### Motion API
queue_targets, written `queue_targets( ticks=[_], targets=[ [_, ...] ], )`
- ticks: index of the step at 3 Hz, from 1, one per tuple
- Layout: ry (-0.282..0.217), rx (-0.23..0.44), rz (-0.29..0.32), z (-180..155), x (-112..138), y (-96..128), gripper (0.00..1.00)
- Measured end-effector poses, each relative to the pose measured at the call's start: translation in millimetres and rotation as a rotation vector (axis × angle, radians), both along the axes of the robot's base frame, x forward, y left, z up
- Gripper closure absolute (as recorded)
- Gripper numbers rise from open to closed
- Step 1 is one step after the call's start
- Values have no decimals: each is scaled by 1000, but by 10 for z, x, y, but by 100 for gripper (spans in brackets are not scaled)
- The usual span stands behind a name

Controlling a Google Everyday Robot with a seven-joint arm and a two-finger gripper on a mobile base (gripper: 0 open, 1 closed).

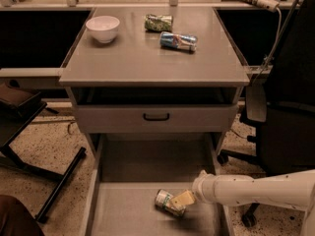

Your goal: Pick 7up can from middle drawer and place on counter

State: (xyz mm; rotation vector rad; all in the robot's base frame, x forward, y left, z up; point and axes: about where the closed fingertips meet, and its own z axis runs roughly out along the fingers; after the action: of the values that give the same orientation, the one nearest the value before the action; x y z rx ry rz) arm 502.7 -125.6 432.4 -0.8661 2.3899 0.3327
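Note:
The 7up can (166,202), pale with a green label, lies on its side on the floor of the pulled-out middle drawer (123,213), near the front right. My gripper (183,198) comes in from the right on a white arm and sits right against the can's right end, low in the drawer. The counter (142,60) is the broad grey top of the cabinet, above and behind the drawer.
On the counter stand a white bowl (103,27), a dark green mottled packet (158,22) and a blue-and-silver can (178,41) on its side. The upper drawer front with a black handle (156,117) is closed. A black chair (290,107) stands at the right, a black stand (59,186) at the left.

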Motion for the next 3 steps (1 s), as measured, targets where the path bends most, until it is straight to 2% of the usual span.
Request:
queue_targets(
  ticks=[1, 3],
  targets=[
    [57, 29, -33, -243, -126, -18, 0],
    [119, 99, -58, -526, -392, 89, 0]
  ],
)
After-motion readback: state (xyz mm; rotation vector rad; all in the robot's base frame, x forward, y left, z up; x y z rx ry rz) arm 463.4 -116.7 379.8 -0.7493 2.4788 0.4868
